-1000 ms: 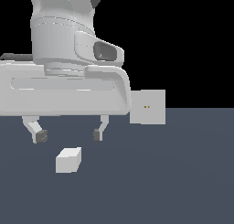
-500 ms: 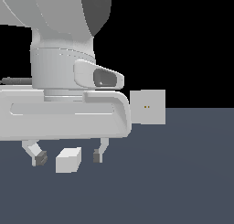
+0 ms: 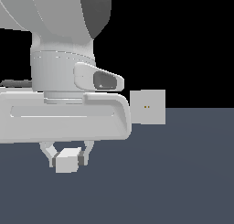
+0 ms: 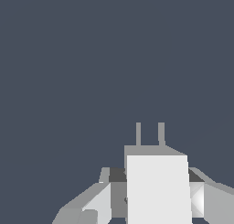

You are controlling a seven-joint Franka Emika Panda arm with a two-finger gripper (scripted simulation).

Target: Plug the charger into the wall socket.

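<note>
The charger (image 3: 67,161) is a small light-grey block low on the exterior view's left, resting on the dark floor. My gripper (image 3: 67,162) has come down over it, and its two fingers press against the block's sides, shut on it. In the wrist view the charger (image 4: 157,186) sits between the dark pads (image 4: 117,175), with two thin prongs (image 4: 138,134) sticking out of its far end. The wall socket (image 3: 147,107) is an upright square panel with two tiny yellowish dots, standing further back toward the exterior view's right, apart from the gripper.
A flat dark blue-grey floor (image 3: 183,182) spreads under everything. The arm's large white body (image 3: 64,118) fills the upper left of the exterior view and hides what lies behind it.
The arm has come down. The fingers, wide apart a second ago, have closed in on the charger. The charger itself has stayed in place.
</note>
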